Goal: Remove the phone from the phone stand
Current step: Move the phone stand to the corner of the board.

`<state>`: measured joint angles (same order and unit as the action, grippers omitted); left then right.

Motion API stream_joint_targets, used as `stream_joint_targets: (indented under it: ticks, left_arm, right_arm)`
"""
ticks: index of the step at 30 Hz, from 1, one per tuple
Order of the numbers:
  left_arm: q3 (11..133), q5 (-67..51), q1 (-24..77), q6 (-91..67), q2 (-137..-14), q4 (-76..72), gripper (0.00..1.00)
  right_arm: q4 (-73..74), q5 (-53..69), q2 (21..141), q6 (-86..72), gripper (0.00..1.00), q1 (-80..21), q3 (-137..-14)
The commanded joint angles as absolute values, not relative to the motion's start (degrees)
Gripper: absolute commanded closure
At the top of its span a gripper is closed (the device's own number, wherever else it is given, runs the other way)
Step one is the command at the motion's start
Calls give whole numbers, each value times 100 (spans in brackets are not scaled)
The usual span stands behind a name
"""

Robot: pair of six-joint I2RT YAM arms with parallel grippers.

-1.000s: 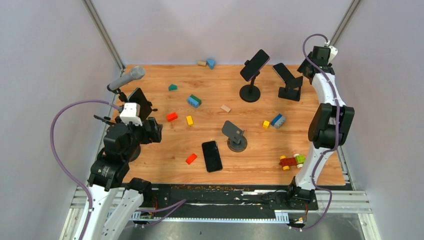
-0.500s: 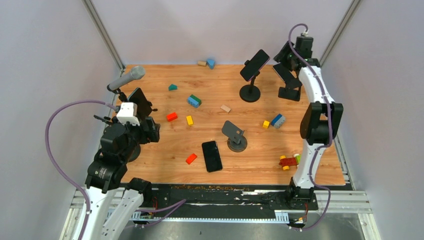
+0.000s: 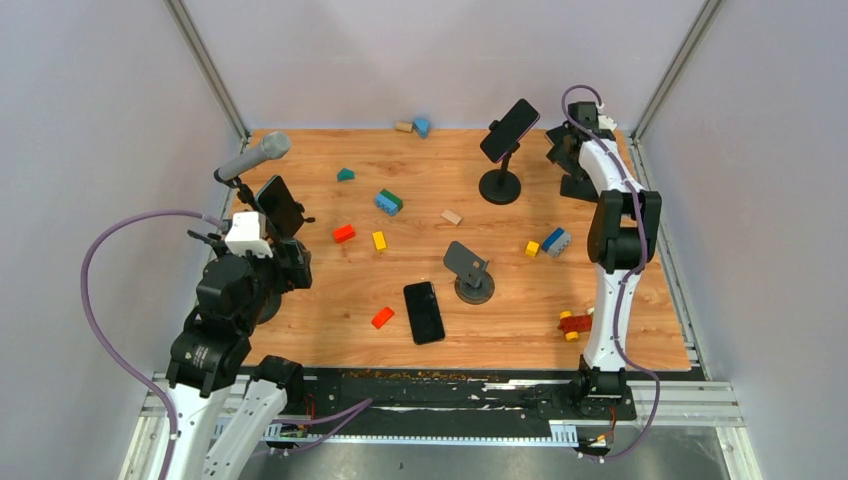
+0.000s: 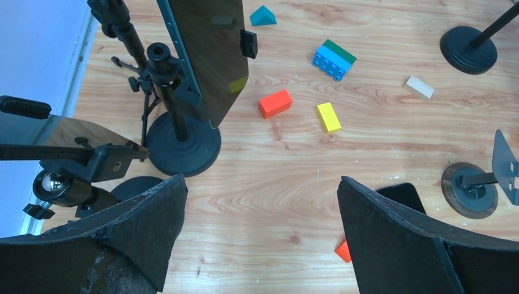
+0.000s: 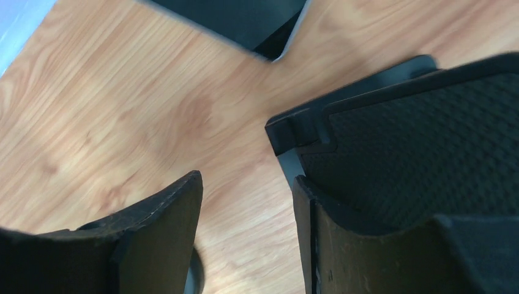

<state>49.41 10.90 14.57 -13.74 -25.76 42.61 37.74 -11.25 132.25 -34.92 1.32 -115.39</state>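
Note:
At the back right, a black phone stand (image 3: 581,186) has my right gripper (image 3: 561,150) down over it, which hides most of its phone from above. In the right wrist view the gripper (image 5: 248,179) is open, with only bare wood between the jaws. The stand's textured black pad (image 5: 416,135) lies against the right finger. A dark slab with a pale edge (image 5: 232,15), apparently the phone, sits just ahead. A second phone (image 3: 509,130) rests on a pole stand (image 3: 500,187). A third phone (image 4: 208,55) is on a stand (image 4: 183,146) in front of my open left gripper (image 4: 262,184).
A loose phone (image 3: 424,312) lies flat beside an empty round stand (image 3: 468,273). A microphone (image 3: 255,156) stands at the left. Coloured blocks (image 3: 388,201) are scattered over the wood, with a toy car (image 3: 582,322) near the right arm. Walls close off the back and the sides.
My right arm has swung from the back right corner leftward and down onto the back right stand. The left arm has drifted slightly left and towards its base, jaws still wide.

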Motion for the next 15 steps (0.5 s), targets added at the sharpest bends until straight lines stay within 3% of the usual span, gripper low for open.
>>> stream_joint_targets:
  ticks: [1,8,15]
  left_arm:
    - [4888,1134,1424,-1351,-2551,4075,0]
    - [4865,1142,1424,-1336,-2512,4053,0]
    - [4812,1046,1424,-1302,-2489,3976,0]
  right_arm:
    - [4049,-2924,13267,-3429,42,173,-11932]
    - [4283,-3406,13445,-3368,39,422,-11959]
    - [4214,-2855,13616,-2939,37,647,-12268]
